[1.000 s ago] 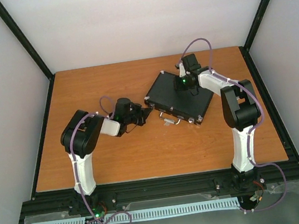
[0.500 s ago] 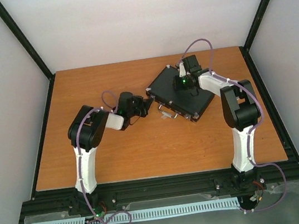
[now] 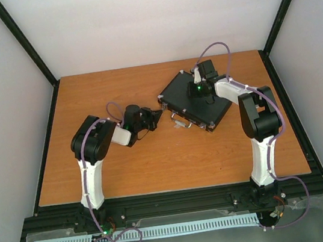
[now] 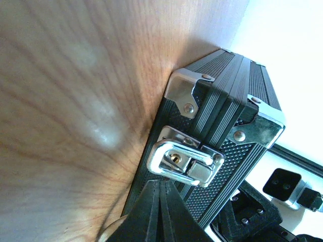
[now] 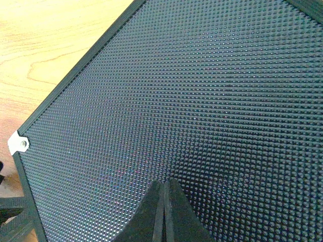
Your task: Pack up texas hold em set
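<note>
Top external: the closed case [image 3: 177,96] lies right of centre, long axis far-left to near-right, its handle [image 3: 180,122] facing the left gripper [image 3: 159,115]. Left wrist: its fingers [image 4: 150,212] are pressed together just short of a latch [image 4: 184,162]. Right wrist: the right gripper [image 5: 164,185], likewise closed, is over the lid [image 5: 212,101].

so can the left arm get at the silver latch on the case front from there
Probably yes. The left claw, shut, points straight at the latch on the front edge of the closed case, with nothing between them. The right claw is over the lid, clear of that side.
</note>
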You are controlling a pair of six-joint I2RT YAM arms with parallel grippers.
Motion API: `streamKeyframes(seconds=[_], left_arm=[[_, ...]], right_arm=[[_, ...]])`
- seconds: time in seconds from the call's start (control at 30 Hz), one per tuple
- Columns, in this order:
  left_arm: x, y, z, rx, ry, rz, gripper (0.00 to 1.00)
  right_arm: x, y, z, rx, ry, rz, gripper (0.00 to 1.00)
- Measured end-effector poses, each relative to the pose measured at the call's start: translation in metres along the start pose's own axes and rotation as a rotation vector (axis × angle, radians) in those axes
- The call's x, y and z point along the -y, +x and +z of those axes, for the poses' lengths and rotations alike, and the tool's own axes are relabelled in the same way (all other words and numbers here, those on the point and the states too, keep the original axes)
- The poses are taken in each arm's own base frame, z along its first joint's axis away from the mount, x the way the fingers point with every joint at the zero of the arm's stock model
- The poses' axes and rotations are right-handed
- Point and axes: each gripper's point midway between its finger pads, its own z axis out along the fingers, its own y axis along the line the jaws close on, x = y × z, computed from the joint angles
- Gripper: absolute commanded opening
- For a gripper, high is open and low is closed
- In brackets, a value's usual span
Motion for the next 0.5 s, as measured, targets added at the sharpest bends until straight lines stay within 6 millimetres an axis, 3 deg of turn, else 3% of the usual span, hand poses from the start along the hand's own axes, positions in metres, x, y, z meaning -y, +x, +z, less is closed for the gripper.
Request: streamKeyframes(seconds=[0.5], left_arm=[[0.0010, -0.0065, 0.0056, 0.016, -0.048, -0.001, 0.01]], right_arm=[[0.0000, 0.0002, 0.0002, 0.000, -0.001, 0.012, 0.03]])
